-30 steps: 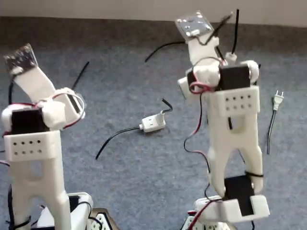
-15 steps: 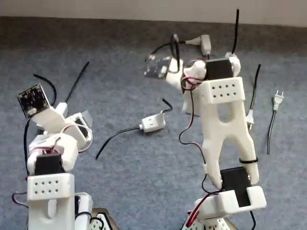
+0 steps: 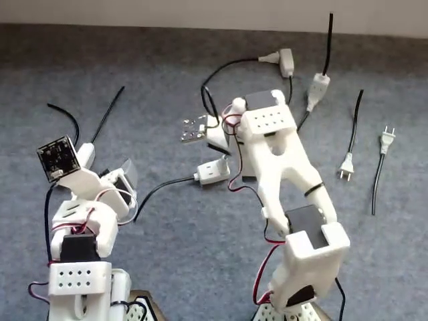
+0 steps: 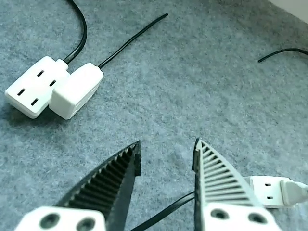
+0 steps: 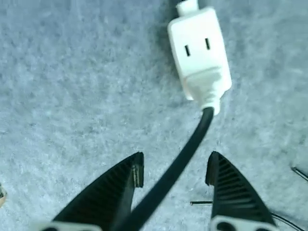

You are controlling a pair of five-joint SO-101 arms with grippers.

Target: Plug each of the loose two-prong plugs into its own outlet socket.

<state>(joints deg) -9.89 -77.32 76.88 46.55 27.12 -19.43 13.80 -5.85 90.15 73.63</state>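
A white socket (image 3: 214,170) on a black cord lies mid-carpet. My right gripper (image 3: 219,142) hangs just to the right of it, open. In the right wrist view that socket (image 5: 199,53) shows two slots, and its cord (image 5: 168,175) runs under the gap of my right gripper (image 5: 175,161). Two loose plugs (image 3: 346,167) (image 3: 386,138) lie at the right. My left gripper (image 3: 124,175) is open at the left. The left wrist view has my left gripper (image 4: 166,147) over bare carpet, near a socket (image 4: 31,86) with a second white socket against it.
Two more white sockets (image 3: 286,61) (image 3: 318,85) with black cords lie at the back of the grey carpet. A loose black cord (image 3: 110,103) runs at the back left. Another socket (image 4: 269,190) shows beside the left fingers.
Both arms have folded down from upright. The right arm swung forward and left, bringing its gripper down beside the middle socket. The left arm dropped a little.
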